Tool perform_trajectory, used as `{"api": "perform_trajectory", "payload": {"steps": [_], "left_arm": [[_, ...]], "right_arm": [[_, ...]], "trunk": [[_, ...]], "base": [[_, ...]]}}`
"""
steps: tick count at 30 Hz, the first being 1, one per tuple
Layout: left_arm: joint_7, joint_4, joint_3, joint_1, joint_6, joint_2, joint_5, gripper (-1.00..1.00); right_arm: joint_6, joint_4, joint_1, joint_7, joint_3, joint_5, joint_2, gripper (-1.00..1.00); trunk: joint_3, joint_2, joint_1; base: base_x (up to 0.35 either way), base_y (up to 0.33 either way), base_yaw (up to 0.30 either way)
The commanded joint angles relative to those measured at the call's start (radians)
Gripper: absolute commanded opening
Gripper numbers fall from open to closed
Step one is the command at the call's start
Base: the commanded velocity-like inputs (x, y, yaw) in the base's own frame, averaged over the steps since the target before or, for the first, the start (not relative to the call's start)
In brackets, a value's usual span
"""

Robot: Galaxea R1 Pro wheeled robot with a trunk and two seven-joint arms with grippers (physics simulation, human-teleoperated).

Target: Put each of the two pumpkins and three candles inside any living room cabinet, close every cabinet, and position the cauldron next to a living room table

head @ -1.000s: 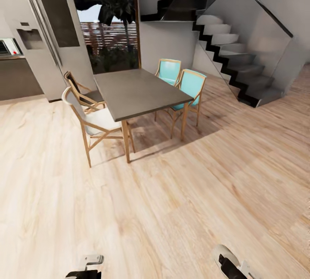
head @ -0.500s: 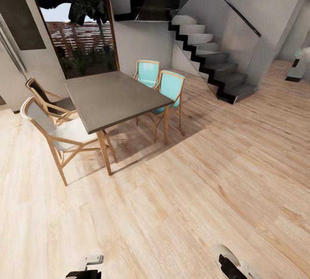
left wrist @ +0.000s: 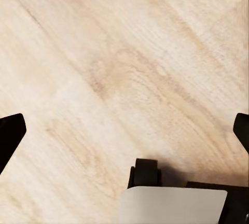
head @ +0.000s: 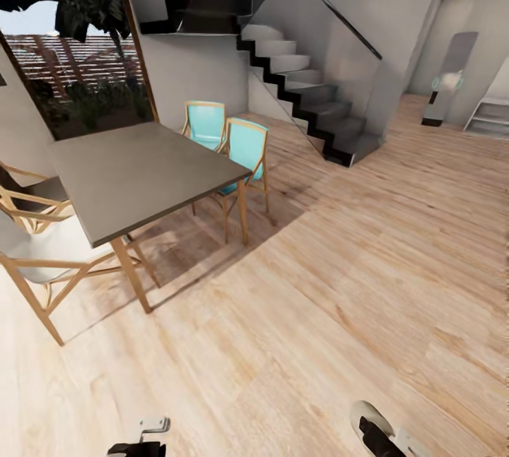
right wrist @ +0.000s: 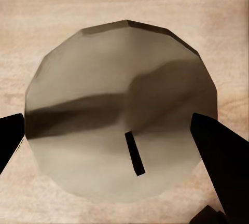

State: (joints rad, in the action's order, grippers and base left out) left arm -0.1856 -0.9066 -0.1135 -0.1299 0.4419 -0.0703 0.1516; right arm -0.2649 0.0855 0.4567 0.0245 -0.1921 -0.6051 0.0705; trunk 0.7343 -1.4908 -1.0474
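Note:
A pale round candle point(right wrist: 104, 73) with a short black wick sits between the dark fingers of my right gripper point(right wrist: 119, 136), which is shut on its sides. In the head view the same candle point(head: 364, 411) shows as a whitish knob at the bottom edge, just above the right gripper point(head: 387, 437). My left gripper point(left wrist: 124, 130) hangs over bare wooden floor with its fingers wide apart and nothing between them; its tip also shows low in the head view, where the left gripper point(head: 145, 436) is. The pumpkins, cabinet, cauldron and living-room table are out of view.
A grey dining table point(head: 134, 174) stands at the left with turquoise chairs point(head: 244, 150) behind it and pale wooden chairs point(head: 35, 259) on its near side. A black-and-white staircase point(head: 311, 97) rises at the back. Light wood floor point(head: 367, 266) stretches right toward a hallway point(head: 452, 82).
The whole head view has swung to the right: the dining table slid left, the fridge left the frame and the hallway came in. Both arms hold the same pose.

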Motion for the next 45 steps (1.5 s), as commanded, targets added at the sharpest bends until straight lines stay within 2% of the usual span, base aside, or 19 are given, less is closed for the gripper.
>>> {"api": "perform_trajectory", "payload": {"steps": [1, 6, 26, 45], "left_arm": [[0.000, 0.000, 0.000, 0.000, -0.001, 0.000, -0.008, 1.00], [0.000, 0.000, 0.000, 0.000, -0.007, 0.001, -0.024, 1.00], [0.000, 0.000, 0.000, 0.000, -0.009, 0.000, -0.024, 1.00], [0.000, 0.000, 0.000, 0.000, -0.009, 0.001, -0.024, 1.00]], "right_arm": [[0.000, 0.000, 0.000, 0.000, 0.000, 0.001, 0.000, -1.00], [0.000, 0.000, 0.000, 0.000, 0.000, 0.001, 0.000, -1.00], [0.000, 0.000, 0.000, 0.000, 0.000, 0.001, 0.000, -1.00], [0.000, 0.000, 0.000, 0.000, 0.000, 0.001, 0.000, -1.00]], "trunk": [[0.000, 0.000, 0.000], [0.000, 0.000, 0.000], [0.000, 0.000, 0.000], [0.000, 0.000, 0.000]], "base": [[0.316, 0.000, -0.281], [0.317, 0.000, -0.281], [0.317, 0.000, -0.281], [0.317, -0.063, -0.281]]}}
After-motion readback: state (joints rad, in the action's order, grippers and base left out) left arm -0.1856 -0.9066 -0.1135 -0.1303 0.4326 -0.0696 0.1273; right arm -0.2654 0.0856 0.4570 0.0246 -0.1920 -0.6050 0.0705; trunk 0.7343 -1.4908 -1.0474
